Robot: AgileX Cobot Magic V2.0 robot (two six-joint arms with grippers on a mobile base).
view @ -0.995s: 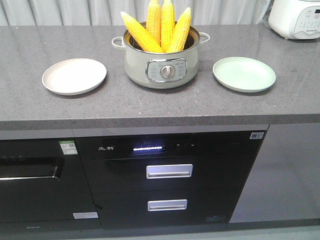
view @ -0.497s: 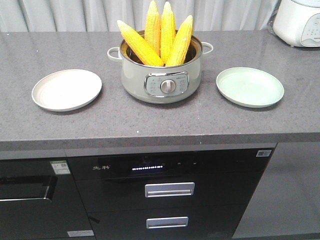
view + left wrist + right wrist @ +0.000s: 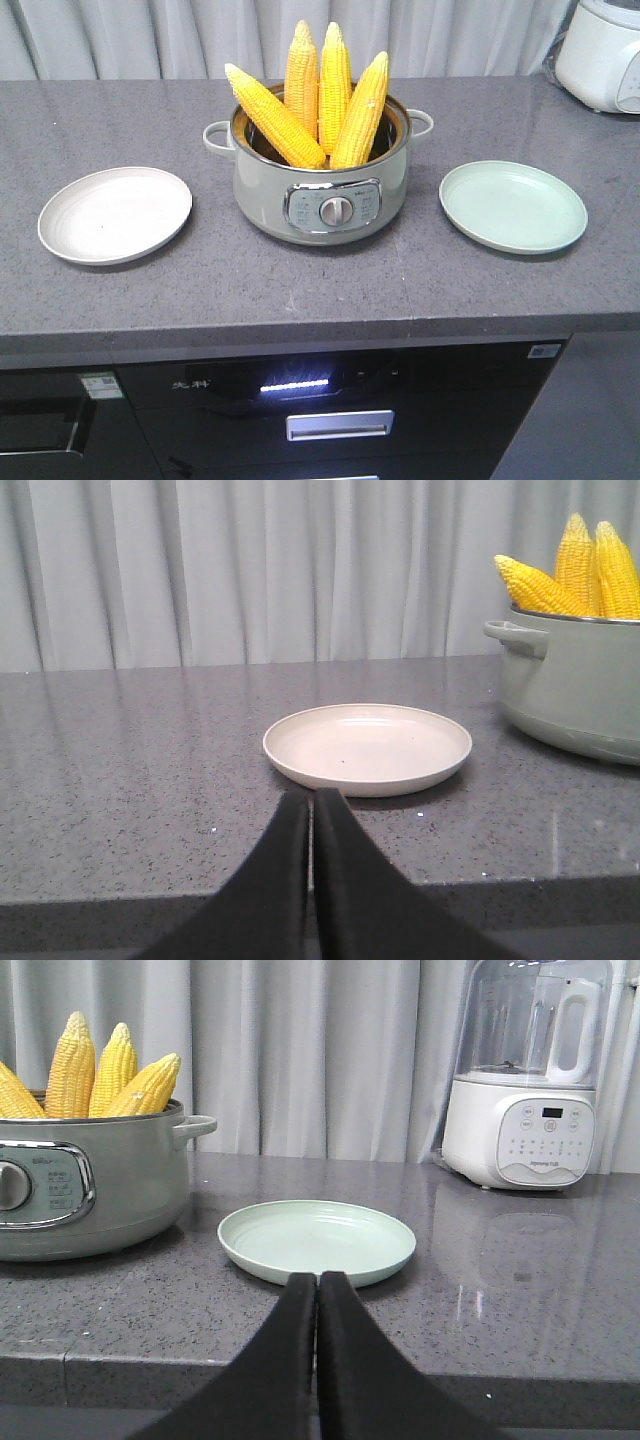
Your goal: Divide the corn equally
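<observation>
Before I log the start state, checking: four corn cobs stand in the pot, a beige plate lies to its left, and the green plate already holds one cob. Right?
Not quite: the green plate is bare, as the right wrist view shows. The four corn cobs do stand in the pot, with the beige plate to its left.

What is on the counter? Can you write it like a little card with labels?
pot: grey-green, dial in front, middle of the counter
corn: four cobs, standing tips up in the pot
cream plate: left of the pot, no corn
green plate: right of the pot, no corn
left gripper: shut, holding nothing, facing the cream plate
right gripper: shut, holding nothing, facing the green plate
shared out: none yet
</observation>
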